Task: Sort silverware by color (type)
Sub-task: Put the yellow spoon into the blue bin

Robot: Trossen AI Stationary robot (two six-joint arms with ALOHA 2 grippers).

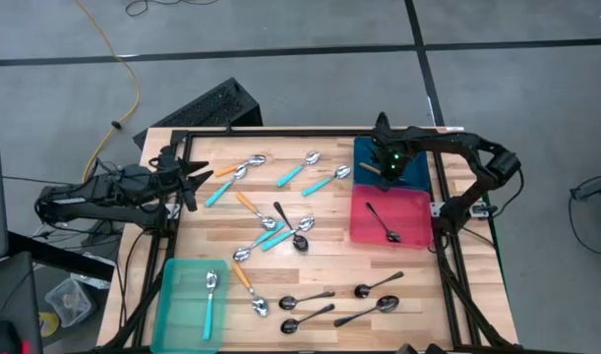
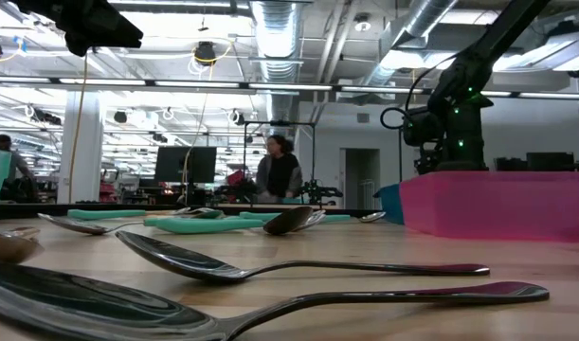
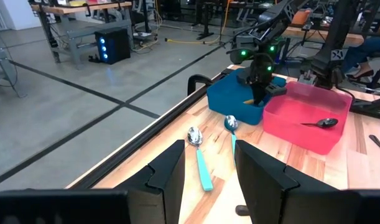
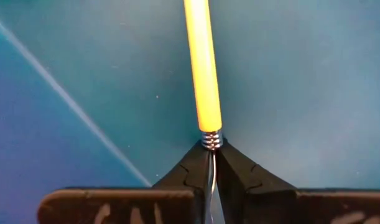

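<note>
The right gripper [image 4: 211,165] hangs over the blue bin [image 1: 414,173], its fingers pinched on the metal neck of an orange-handled spoon [image 4: 202,68]; whether the spoon touches the bin floor is hard to judge. The left gripper [image 3: 207,163] waits at the table's [image 1: 325,246] left edge, fingers apart and empty; other spoons lie scattered across the table, one dark spoon [image 1: 384,222] in the pink bin [image 1: 364,228], one teal spoon [image 1: 210,300] in the green bin [image 1: 174,305].

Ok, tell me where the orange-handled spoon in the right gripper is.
The orange-handled spoon sits between the right gripper's fingers over the blue bin, at the table's far right corner in the high view, beside the pink bin.
</note>
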